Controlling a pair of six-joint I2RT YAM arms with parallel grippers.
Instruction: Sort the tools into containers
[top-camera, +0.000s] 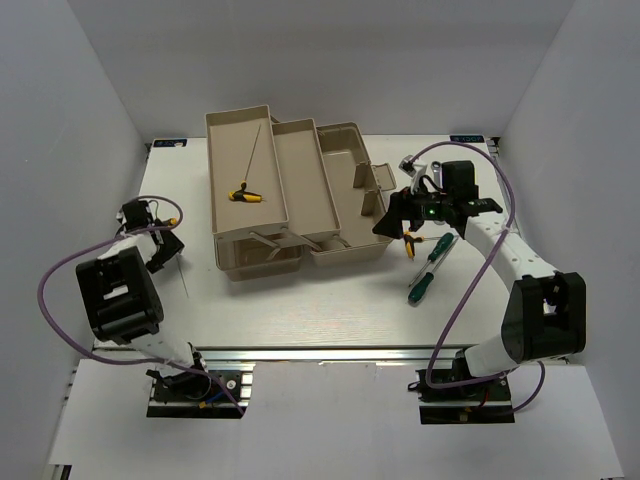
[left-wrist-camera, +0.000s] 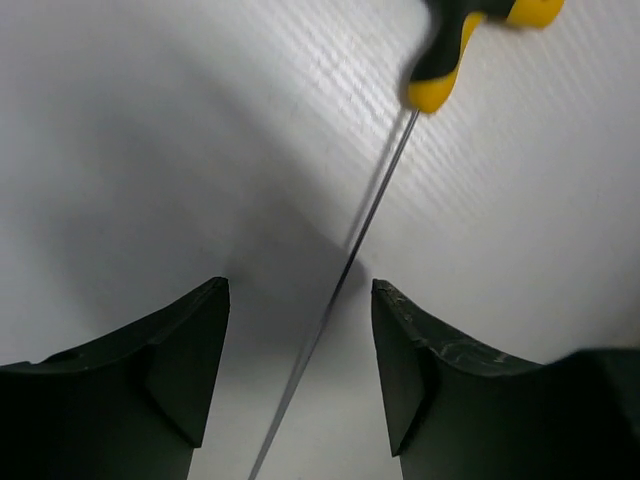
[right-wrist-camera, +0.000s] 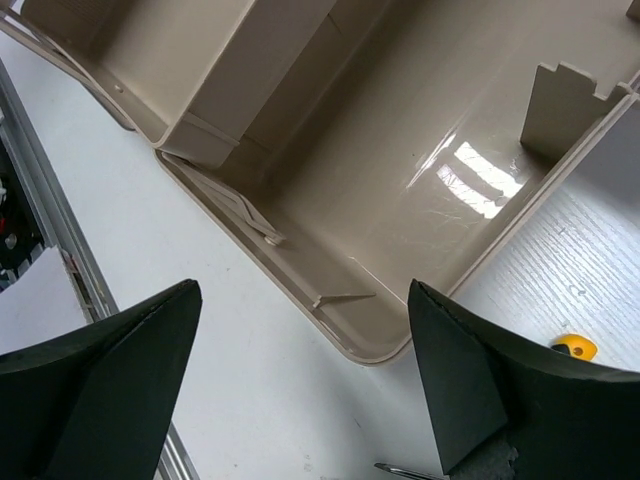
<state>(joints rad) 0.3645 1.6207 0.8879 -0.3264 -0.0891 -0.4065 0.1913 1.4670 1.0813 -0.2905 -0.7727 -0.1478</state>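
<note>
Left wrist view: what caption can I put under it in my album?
Open left tool straddling the thin shaft of a yellow-and-black hex key on the white table.

**Glossy beige plastic, matt white board, bare metal**

The beige plastic toolbox base (right-wrist-camera: 470, 170) is smooth and glossy, with a bright glare patch and faint scratches on its floor. The long shallow beige plastic tray (top-camera: 245, 170) on its left side looks duller. The white worktop (top-camera: 300, 300) under the toolbox is matt, with fine ribbed lines and a faint wood-grain print. Left of the toolbox, the yellow-and-black T-handle hex key (left-wrist-camera: 374, 200) has a smooth plastic grip and a thin bare-metal shaft. The left tool (left-wrist-camera: 300, 288) has matt black plastic fingers (left-wrist-camera: 420, 380), one scuffed pale along its edge. Nearer than the toolbox, the grooved aluminium rail (top-camera: 320, 352) is dull silver.
</note>
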